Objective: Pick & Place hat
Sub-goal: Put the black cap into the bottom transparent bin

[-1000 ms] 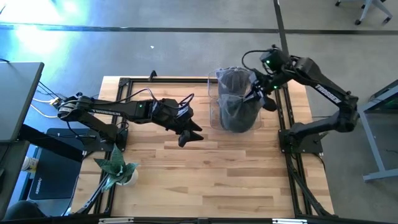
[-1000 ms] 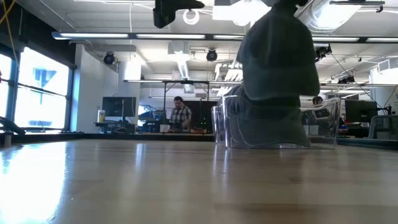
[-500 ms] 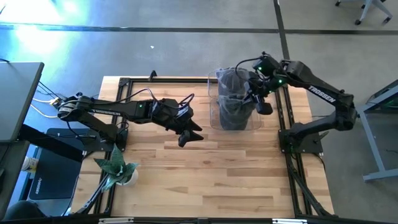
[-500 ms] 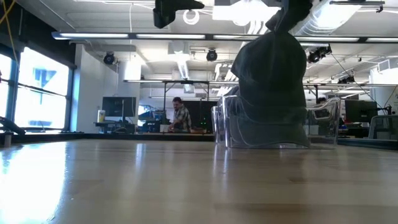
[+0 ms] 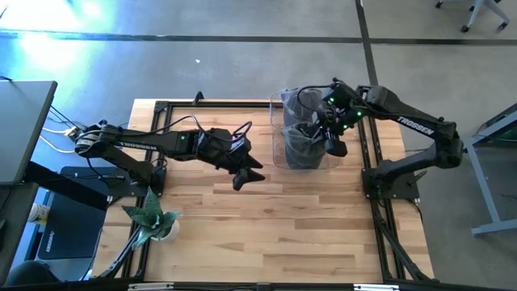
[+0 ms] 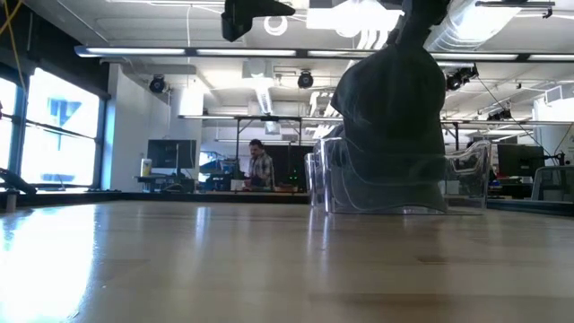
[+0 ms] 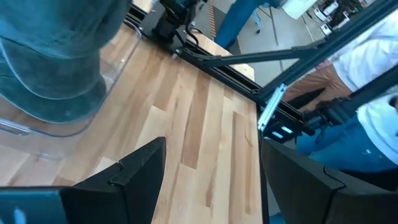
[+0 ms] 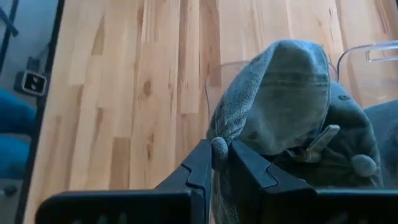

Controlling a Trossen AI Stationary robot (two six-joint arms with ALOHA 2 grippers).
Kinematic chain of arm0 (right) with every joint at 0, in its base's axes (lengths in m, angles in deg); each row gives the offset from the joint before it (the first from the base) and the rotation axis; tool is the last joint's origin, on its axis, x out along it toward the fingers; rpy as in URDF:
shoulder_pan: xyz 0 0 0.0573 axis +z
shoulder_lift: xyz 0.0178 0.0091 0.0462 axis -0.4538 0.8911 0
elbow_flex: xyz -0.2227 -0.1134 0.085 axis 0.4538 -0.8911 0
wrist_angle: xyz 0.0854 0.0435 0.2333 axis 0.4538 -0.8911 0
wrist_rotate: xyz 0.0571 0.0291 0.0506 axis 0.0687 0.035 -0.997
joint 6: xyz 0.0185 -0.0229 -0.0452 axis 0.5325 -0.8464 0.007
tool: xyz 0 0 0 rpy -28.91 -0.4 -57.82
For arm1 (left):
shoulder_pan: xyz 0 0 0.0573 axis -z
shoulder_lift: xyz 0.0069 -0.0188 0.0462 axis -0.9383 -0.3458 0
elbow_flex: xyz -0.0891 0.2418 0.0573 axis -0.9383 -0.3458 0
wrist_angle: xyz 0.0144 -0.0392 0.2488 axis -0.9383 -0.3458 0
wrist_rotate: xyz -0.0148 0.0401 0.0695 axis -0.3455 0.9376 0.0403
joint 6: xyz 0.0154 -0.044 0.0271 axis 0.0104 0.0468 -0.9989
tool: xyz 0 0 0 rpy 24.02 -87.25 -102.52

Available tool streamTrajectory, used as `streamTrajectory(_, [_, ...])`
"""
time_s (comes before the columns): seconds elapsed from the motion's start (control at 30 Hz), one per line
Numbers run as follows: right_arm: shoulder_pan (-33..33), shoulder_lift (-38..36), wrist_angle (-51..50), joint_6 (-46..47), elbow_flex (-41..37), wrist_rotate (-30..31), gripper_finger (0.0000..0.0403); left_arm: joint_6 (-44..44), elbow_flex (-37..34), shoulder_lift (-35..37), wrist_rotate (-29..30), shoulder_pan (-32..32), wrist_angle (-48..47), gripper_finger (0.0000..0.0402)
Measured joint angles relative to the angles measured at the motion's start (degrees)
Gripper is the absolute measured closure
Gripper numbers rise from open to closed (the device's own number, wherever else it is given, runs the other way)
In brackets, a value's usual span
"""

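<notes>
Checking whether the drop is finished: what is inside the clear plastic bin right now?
The grey fabric hat sits partly in the clear plastic bin, its top pinched by the right gripper. The brim of another hat shows beneath it.

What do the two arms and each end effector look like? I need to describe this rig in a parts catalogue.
Both arms are black and jointed. The right arm bears white TROSSEN lettering and green lights near its end effector; the left arm carries looping black cables. The left end effector has two dark, angular, wedge-shaped fingers.
</notes>
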Motion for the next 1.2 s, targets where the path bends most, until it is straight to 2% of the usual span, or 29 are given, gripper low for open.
streamTrajectory(0.4, [2.5, 0.0, 3.6, 11.0, 0.0, -3.9, 0.0367, 0.0, 0.0, 0.0, 1.7, 0.0, 0.1, 0.0142])
streamTrajectory(0.53, [1.3, 1.0, 4.2, 10.0, -0.7, -1.6, 0.0365, -1.2, 0.0, 0.0, 2.3, 0.0, 0.1, 0.0142])
streamTrajectory(0.87, [-0.4, 3.5, 3.4, 9.8, -5.6, -1.9, 0.0359, -1.1, 0.0, 0.0, 2.5, 0.0, 0.1, 0.0142])
streamTrajectory(1.03, [-0.8, 3.3, 1.9, 11.3, -4.6, -1.4, 0.0365, -1.1, 0.0, 0.0, 2.6, 0.0, 0.1, 0.0142])
streamTrajectory(1.2, [-1.2, 3.2, 1.7, 11.0, -3.2, 1.9, 0.0356, -1.1, 0.0, 0.0, 8.1, 0.0, 0.1, 0.0142])
